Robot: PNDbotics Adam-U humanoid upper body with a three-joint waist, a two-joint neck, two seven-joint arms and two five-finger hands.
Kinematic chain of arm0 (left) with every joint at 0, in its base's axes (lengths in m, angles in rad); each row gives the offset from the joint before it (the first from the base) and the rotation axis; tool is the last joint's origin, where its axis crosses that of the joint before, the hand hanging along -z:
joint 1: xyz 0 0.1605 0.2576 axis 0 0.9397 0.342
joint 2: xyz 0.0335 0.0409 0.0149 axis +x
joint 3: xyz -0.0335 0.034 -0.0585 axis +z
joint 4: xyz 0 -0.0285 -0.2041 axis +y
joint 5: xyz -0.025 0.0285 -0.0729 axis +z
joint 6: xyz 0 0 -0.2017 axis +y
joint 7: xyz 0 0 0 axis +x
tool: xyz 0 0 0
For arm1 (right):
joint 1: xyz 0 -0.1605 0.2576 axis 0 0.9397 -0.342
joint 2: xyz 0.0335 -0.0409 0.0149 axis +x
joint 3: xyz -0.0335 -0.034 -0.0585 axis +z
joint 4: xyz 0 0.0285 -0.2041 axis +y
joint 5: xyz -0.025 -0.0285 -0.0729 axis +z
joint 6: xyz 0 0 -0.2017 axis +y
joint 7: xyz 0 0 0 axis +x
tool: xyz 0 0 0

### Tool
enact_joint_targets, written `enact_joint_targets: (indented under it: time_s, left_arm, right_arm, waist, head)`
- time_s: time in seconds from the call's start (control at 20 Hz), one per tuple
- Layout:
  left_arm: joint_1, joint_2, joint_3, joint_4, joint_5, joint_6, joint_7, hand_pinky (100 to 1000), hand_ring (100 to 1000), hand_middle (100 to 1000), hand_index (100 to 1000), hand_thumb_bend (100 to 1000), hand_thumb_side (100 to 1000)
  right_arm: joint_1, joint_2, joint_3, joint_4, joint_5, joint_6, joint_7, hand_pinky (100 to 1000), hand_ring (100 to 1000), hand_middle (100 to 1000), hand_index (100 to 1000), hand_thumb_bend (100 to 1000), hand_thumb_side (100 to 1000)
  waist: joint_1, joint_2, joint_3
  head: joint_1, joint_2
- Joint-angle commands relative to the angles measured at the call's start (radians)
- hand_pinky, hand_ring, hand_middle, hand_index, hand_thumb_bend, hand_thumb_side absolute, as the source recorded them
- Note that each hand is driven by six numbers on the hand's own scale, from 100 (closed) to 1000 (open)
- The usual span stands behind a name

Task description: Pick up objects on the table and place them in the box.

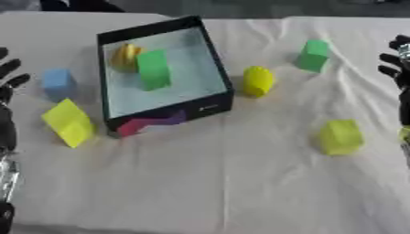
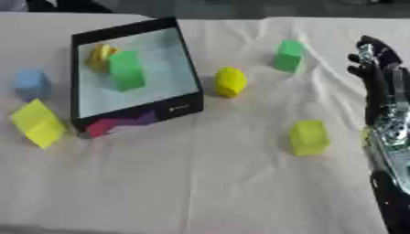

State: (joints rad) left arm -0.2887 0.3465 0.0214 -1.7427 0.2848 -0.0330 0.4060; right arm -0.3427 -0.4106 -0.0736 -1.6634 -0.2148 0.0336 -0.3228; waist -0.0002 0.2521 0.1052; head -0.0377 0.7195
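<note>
My left hand and right hand rest open, empty. Between them, the box runs lengthwise away from me, a green block upright inside.

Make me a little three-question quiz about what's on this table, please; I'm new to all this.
1. True or false: the box already holds a green block.
2. Which block lies nearest the left hand? A) blue block B) lime block C) yellow rounded block
3. Fill in: the right hand holds ____.

Key: 1 true. 2 A. 3 nothing; its fingers look relaxed, beside the table's right edge.
</note>
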Motion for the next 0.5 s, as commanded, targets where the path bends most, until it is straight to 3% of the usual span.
enact_joint_targets:
  time_s: [0.05, 0.25, 0.4, 0.5]
  left_arm:
    - [-0.015, 0.028, 0.008, -0.018, -0.002, 0.001, -0.001, 727, 774, 766, 812, 124, 805]
    - [-0.013, 0.031, 0.015, -0.019, -0.002, 0.0, 0.005, 728, 775, 766, 812, 126, 804]
    - [-0.011, 0.037, 0.016, -0.019, -0.004, -0.001, 0.007, 728, 774, 766, 811, 125, 803]
    - [-0.009, 0.042, 0.017, -0.018, -0.006, -0.001, 0.008, 728, 774, 766, 811, 125, 804]
  right_arm:
    - [-0.015, -0.032, -0.004, -0.015, 0.004, 0.0, 0.005, 796, 802, 818, 826, 100, 665]
    - [-0.021, -0.08, 0.005, -0.028, 0.006, 0.002, 0.021, 801, 812, 825, 840, 100, 651]
    - [-0.022, -0.185, 0.029, -0.055, -0.001, 0.012, 0.052, 810, 827, 836, 854, 100, 649]
    - [-0.017, -0.291, 0.064, -0.08, -0.006, 0.046, 0.096, 818, 837, 844, 860, 100, 649]
  waist:
    - [-0.002, -0.027, 0.004]
    - [-0.007, -0.027, 0.002]
    - [-0.013, -0.028, -0.001]
    - [-0.019, -0.028, -0.004]
  head:
    - [-0.003, -0.009]
    - [-0.003, -0.01]
    - [0.002, -0.009]
    - [0.006, -0.009]
